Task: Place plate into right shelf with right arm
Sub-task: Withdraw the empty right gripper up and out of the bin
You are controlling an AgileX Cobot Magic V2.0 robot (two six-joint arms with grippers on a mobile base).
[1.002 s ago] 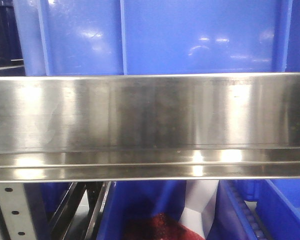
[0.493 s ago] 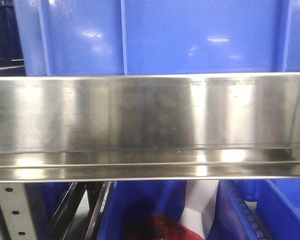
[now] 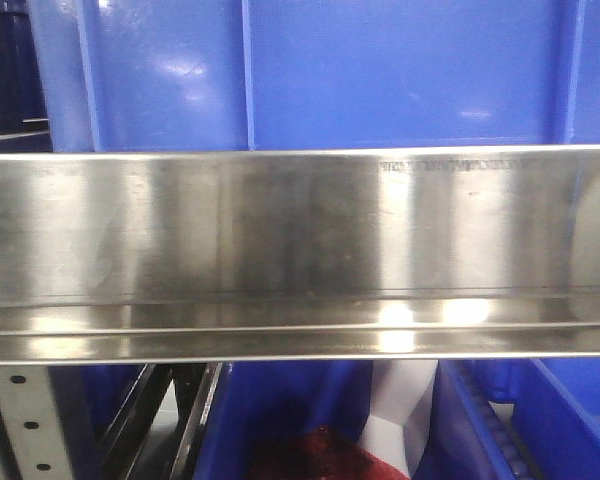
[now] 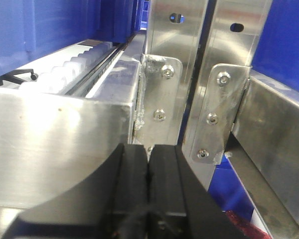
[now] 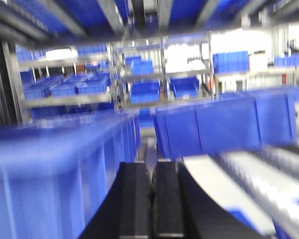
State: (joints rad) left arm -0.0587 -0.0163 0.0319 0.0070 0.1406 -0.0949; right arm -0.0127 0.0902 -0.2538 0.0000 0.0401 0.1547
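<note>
- The right gripper has its two black pads closed; whether they hold the plate cannot be told.
- The left gripper is closed and empty, its pads meeting just below a bolted steel bracket on the rack upright.
- The plate cannot be made out in any of the three views, so where it is cannot be told from here.
- Judging from the task alone, a shallow plastic plate should be light and stiff, but smooth and apt to slip; the low raised rim is the sensible place to pinch it, one pad above and one below.
- The right wrist points level and forward, over blue bins toward a roller track; that view is blurred, which may mean the arm is in motion.
- The front view shows the right shelf, its brushed rail crossing the middle of the frame, with blue bins above and below it.
</note>
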